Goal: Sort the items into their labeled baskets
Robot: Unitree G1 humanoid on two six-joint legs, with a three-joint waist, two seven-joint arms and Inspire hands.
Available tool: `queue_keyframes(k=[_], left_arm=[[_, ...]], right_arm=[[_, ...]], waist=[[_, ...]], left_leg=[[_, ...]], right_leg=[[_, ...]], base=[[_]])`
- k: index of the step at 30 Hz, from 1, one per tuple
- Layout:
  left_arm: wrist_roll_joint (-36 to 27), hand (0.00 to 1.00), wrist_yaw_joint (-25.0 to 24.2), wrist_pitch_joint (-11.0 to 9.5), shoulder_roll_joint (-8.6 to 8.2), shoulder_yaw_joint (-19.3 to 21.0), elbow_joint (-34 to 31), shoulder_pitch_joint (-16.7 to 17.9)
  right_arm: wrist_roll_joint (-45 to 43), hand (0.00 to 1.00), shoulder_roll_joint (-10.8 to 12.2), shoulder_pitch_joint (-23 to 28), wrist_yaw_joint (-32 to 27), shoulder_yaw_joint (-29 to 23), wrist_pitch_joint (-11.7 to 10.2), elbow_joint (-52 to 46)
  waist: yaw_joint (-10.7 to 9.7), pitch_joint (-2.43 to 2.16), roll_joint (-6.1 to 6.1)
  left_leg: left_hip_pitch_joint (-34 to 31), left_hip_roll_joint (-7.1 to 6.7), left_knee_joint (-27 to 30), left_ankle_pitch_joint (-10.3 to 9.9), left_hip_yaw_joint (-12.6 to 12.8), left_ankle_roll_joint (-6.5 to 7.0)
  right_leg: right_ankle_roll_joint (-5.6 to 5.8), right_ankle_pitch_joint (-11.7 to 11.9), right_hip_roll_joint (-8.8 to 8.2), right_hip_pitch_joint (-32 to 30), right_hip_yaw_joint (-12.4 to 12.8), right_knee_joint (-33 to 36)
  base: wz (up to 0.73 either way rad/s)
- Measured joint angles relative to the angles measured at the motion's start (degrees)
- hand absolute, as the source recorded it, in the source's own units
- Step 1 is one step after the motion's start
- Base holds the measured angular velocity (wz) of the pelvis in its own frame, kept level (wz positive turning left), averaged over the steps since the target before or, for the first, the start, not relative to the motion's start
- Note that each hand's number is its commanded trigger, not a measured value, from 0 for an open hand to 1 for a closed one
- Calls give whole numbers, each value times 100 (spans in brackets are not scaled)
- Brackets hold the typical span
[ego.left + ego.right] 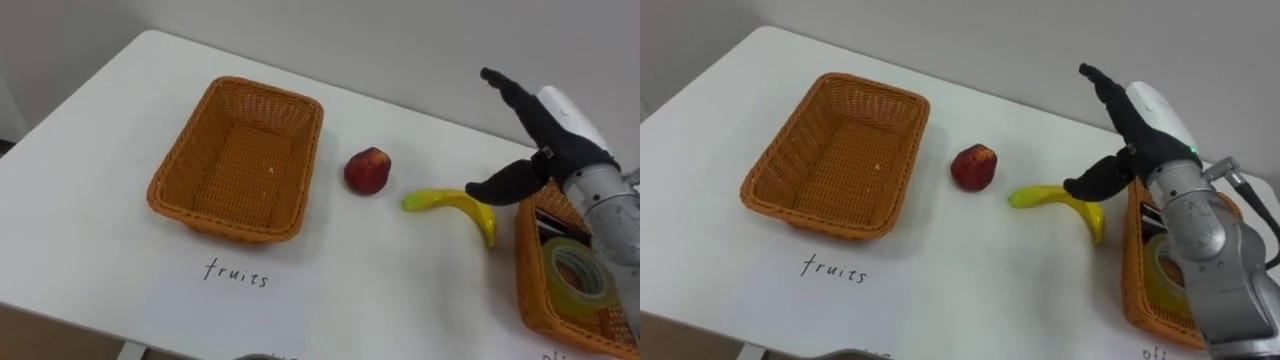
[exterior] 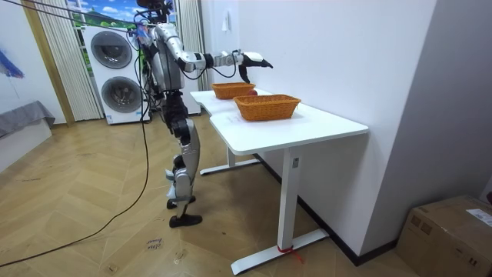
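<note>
Counter (image 1: 90, 230): white; carries two wicker baskets with loose fruit between them.
Left basket (image 1: 190, 160): rectangular, nothing inside; a label (image 1: 237, 272) lies on the counter in front of it.
Apple (image 1: 367, 171): red, on the counter just right of the left basket, clear of its wall.
Banana (image 1: 455, 204): yellow, flat on the counter between the apple and the right basket, its curved end near that basket's wall.
Right basket (image 1: 530, 280): at the picture's right edge, partly cut off by the view.
Tape (image 1: 580, 277): clear yellowish roll, lying inside the right basket.
Dark item (image 1: 548, 222): in the right basket beyond the tape, partly hidden by the wrist; kind not legible.
Right hand (image 1: 545, 135): raised above the banana's right end and the right basket's rim, fingers straight and spread, thumb out to the side, holding nothing.
Robot: stands at the counter's long front side, right arm stretched out over it; washing machines (image 2: 115, 73) behind.
</note>
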Motion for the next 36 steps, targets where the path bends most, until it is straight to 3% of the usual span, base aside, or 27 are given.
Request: queue_keyframes(k=[3, 5, 8, 18, 36], left_arm=[[9, 0, -75, 21, 12, -53, 17, -20], [10, 0, -138, 27, 12, -117, 17, -20], [61, 0, -269, 46, 15, -156, 15, -32], [108, 0, -390, 119, 35, -150, -3, -112], [105, 0, -292, 113, 194, -322, -50, -129]], right_arm=[[-222, 0, 0, -15, 2, 1, 1, 161], [-407, 0, 1, -78, 3, 6, 3, 330], [-635, 0, 1, -86, 3, 6, 4, 383], [-888, 0, 0, -192, 66, 275, 6, 761], [-893, 0, 1, -280, 127, 471, 49, 1217]], waist=[[64, 13, 13], [87, 59, 11], [114, 77, -4], [237, 69, -61], [396, 70, -56]], left_leg=[[25, 0, -36, -1, -5, 0], [19, -1, -31, 0, -13, 0], [-30, -7, -21, 0, -30, 0], [27, -6, -30, 2, -95, 1], [30, -14, -60, 3, -108, 2]], right_leg=[[0, 0, -2, 27, -17, 1], [0, 0, -6, 29, -34, 2], [0, 0, -9, -8, -63, 2], [1, -1, -14, 53, -142, -3], [2, 0, -14, 68, -149, -5]], base=[[0], [0], [1], [4], [0]])
